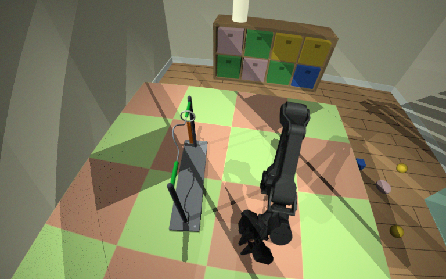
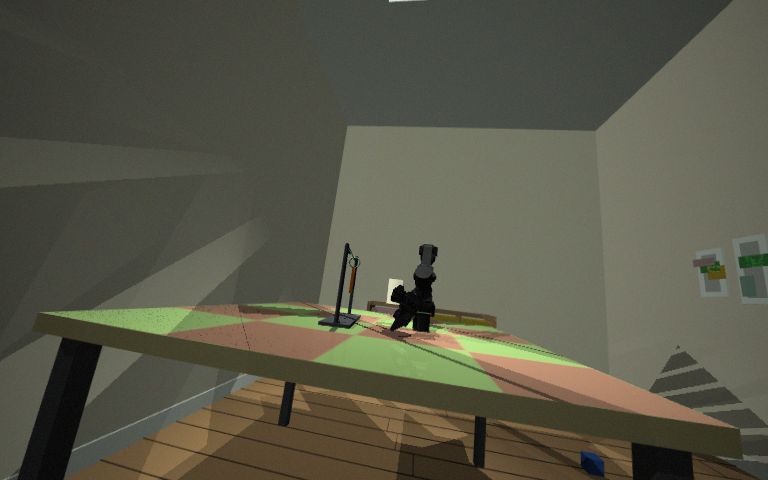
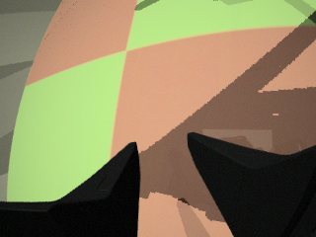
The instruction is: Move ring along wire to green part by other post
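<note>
Orange handle point(image 1: 190, 132) point(image 2: 352, 279) below the grey metal ring point(image 1: 187, 115) point(image 2: 354, 262), hung at the far post, ungrasped — black gripper point(image 1: 245, 247) point(image 2: 391, 329) point(image 3: 162, 144) partly open, empty; pickup pending — approach requires reopening, clear of grey wire.

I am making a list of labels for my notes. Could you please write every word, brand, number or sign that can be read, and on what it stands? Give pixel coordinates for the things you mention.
There is no readable text.
The wall pictures point(image 2: 711, 285) point(image 2: 742, 290) show only coloured shapes.
The bin fronts point(image 1: 259, 49) have small dark patches, without readable characters.
</note>
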`<state>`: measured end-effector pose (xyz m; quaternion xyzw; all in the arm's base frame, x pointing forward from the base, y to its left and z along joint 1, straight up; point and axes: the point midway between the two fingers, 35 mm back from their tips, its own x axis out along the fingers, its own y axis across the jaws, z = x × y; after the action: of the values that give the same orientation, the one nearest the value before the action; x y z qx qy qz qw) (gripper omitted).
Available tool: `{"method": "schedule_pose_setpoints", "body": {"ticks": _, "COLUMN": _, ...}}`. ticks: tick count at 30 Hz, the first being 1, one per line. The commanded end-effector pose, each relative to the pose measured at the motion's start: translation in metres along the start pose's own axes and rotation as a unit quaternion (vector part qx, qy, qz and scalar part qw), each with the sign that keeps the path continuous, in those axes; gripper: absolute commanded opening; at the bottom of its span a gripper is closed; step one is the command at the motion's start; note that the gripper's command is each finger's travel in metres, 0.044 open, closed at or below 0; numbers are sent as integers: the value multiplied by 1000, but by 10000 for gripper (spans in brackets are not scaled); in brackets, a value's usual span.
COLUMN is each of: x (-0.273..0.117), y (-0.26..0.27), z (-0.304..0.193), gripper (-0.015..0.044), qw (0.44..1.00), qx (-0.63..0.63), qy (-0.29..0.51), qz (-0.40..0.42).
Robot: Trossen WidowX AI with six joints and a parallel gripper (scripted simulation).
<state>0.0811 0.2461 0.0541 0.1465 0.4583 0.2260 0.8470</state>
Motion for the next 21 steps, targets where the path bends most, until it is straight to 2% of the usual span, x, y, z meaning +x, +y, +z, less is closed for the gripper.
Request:
{"method": "schedule_pose_setpoints", "body": {"ticks": 1, "x": 9, "y": -2, "z": 18, "gripper": 160, "qw": 1000, "qx": 10, "qy": -5, "qz": -3}}
{"method": "schedule_pose_setpoints", "body": {"ticks": 21, "x": 42, "y": -54, "z": 107, "gripper": 160, "qw": 999, "qx": -14, "qy": -36, "qz": -17}}
